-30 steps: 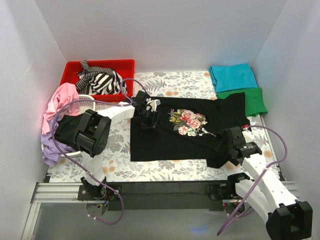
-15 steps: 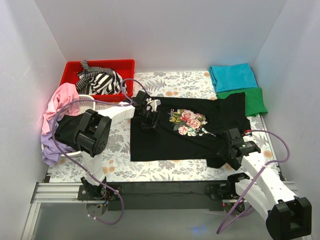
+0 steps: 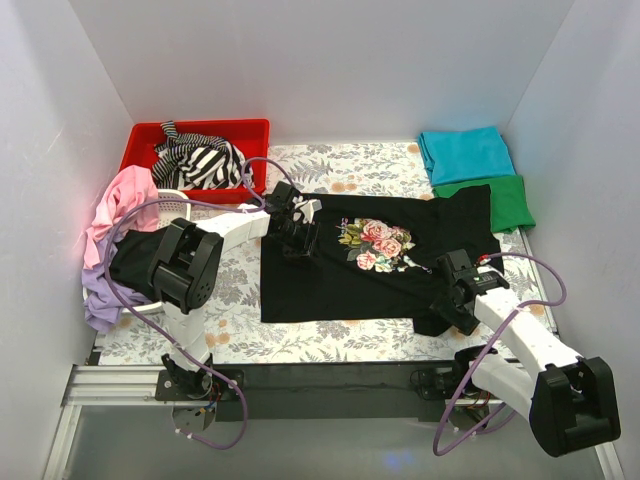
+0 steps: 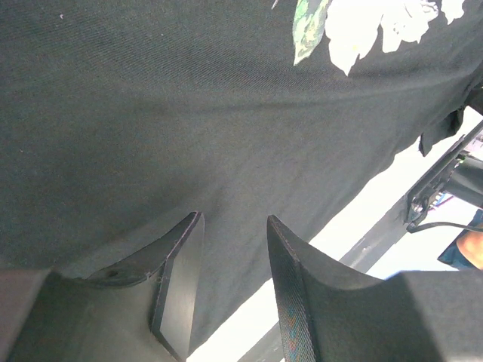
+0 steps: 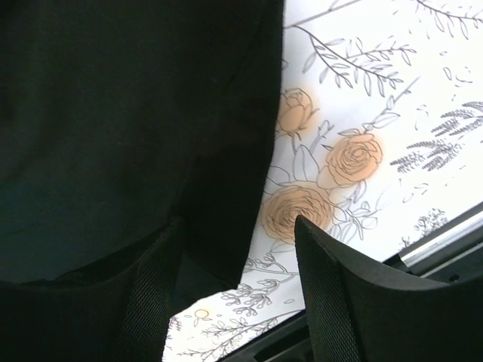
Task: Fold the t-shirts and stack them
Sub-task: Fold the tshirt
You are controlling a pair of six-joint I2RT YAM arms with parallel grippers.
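A black t-shirt with a pink-rose print (image 3: 375,262) lies spread flat mid-table. My left gripper (image 3: 296,236) sits low over its far left corner. In the left wrist view its fingers (image 4: 234,226) are apart over the black cloth (image 4: 189,113), with nothing between them. My right gripper (image 3: 452,296) is at the shirt's near right corner. In the right wrist view it (image 5: 240,226) stands open astride the shirt's edge (image 5: 226,188), one finger over cloth, the other over the floral table cover (image 5: 355,151). Folded teal (image 3: 465,153) and green (image 3: 508,203) tees lie at the back right.
A red bin (image 3: 256,126) at the back left holds a striped tee (image 3: 200,160). Pink (image 3: 122,198) and lilac (image 3: 98,300) tees and dark cloth (image 3: 135,262) are heaped at the left edge. White walls enclose three sides, and a metal rail (image 3: 330,378) runs along the front.
My right gripper has come down onto the shirt's near right corner, and its jaws have narrowed a little. The left arm and the shirt have not moved.
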